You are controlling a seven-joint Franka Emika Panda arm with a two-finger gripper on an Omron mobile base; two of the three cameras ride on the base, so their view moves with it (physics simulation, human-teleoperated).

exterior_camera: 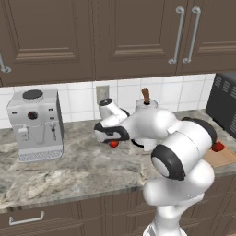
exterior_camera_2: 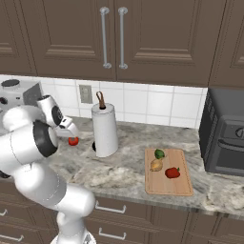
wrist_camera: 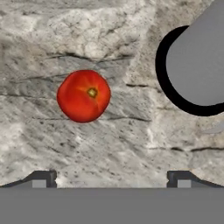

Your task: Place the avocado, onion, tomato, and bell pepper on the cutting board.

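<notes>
My jaws (wrist_camera: 112, 177) hang wide open and empty above the tomato (wrist_camera: 83, 96), which sits on the counter (wrist_camera: 109, 144) beside the paper towel roll (exterior_camera_2: 105, 129). Avocado (exterior_camera_2: 159, 154), onion (exterior_camera_2: 156, 165) and bell pepper (exterior_camera_2: 172, 172) lie on the cutting board (exterior_camera_2: 181, 185).

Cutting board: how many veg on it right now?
3. On the cutting board: avocado at the back, onion just in front of it, red bell pepper toward the right. The tomato sits on the counter beside the paper towel roll.

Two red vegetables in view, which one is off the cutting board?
The tomato, alone on the bare counter left of the paper towel roll, under the open gripper. The red bell pepper already lies on the cutting board.
</notes>
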